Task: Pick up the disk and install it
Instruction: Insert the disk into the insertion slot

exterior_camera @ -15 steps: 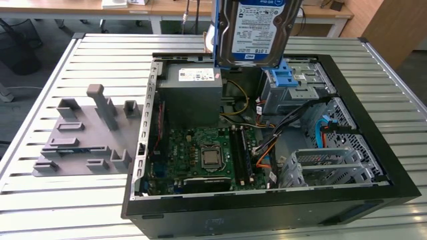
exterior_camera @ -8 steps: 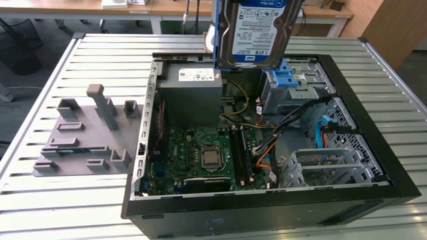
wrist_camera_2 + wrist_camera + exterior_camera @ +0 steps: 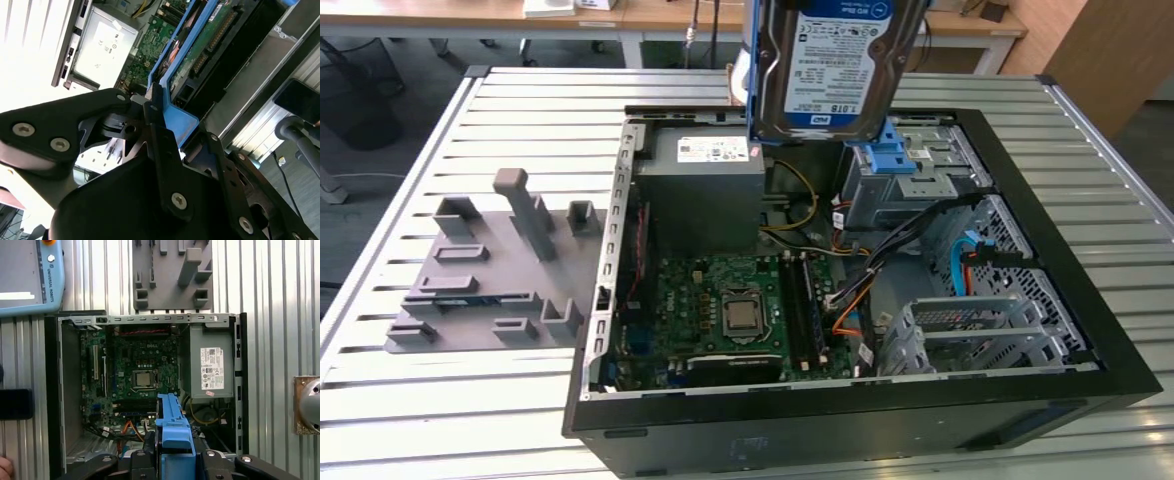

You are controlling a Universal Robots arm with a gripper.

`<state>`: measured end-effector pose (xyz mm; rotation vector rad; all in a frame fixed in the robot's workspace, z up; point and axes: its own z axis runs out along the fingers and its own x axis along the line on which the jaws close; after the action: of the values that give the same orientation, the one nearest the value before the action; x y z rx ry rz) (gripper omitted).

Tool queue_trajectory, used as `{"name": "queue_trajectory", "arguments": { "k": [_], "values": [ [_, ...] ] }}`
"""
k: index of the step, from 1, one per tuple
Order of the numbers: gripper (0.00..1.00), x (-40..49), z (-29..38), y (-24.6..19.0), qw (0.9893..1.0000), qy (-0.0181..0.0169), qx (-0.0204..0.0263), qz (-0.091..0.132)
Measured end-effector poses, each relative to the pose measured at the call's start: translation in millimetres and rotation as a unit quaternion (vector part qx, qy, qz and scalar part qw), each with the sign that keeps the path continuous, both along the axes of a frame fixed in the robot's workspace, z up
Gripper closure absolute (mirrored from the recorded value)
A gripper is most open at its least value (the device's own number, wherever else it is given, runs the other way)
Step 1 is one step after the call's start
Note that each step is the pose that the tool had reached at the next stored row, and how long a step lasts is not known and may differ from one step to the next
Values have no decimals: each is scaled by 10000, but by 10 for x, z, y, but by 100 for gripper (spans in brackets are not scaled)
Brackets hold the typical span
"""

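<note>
The disk (image 3: 834,70) hangs upright in my claw, over the far side of the open black case (image 3: 854,425) in the exterior view. It is a flat silver-grey slab with a glossy white-and-blue label and a blue plastic frame round its edges. In the first wrist view my claw (image 3: 175,459) is closed on that frame, with black jointed fingers (image 3: 142,462) pressed to either side. Below lie the green circuit board (image 3: 720,310), studded with sockets, the boxy grey power supply (image 3: 707,190) and a perforated metal drive cage (image 3: 907,175) with a blue latch. The case stands on a ribbed metal table (image 3: 454,420), beside a matt grey moulded fixture (image 3: 480,280).
</note>
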<state>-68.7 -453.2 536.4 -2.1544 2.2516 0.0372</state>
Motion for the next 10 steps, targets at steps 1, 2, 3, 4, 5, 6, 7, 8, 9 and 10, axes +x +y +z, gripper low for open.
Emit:
{"name": "queue_trajectory", "arguments": {
  "k": [1, 2, 3, 4, 5, 6, 7, 8, 9, 10],
  "values": [
    [64, 0, -1, -4, 10000, 0, 0, 0],
    [64, 0, -2, -8, 10000, 0, 0, 0],
    [64, 0, -3, -12, 10000, 0, 0, 0],
    [64, 0, -5, -17, 10000, 0, 0, 0],
    [64, 0, -5, -20, 10000, 0, 0, 0],
    [64, 0, -6, -25, 10000, 0, 0, 0],
    [64, 0, -7, -29, 10000, 0, 0, 0],
    [64, 0, -9, -33, 10000, 0, 0, 0],
    [64, 0, -10, -37, 10000, 0, 0, 0],
    [64, 0, -17, -61, 10000, 0, 0, 0]
  ]
}}
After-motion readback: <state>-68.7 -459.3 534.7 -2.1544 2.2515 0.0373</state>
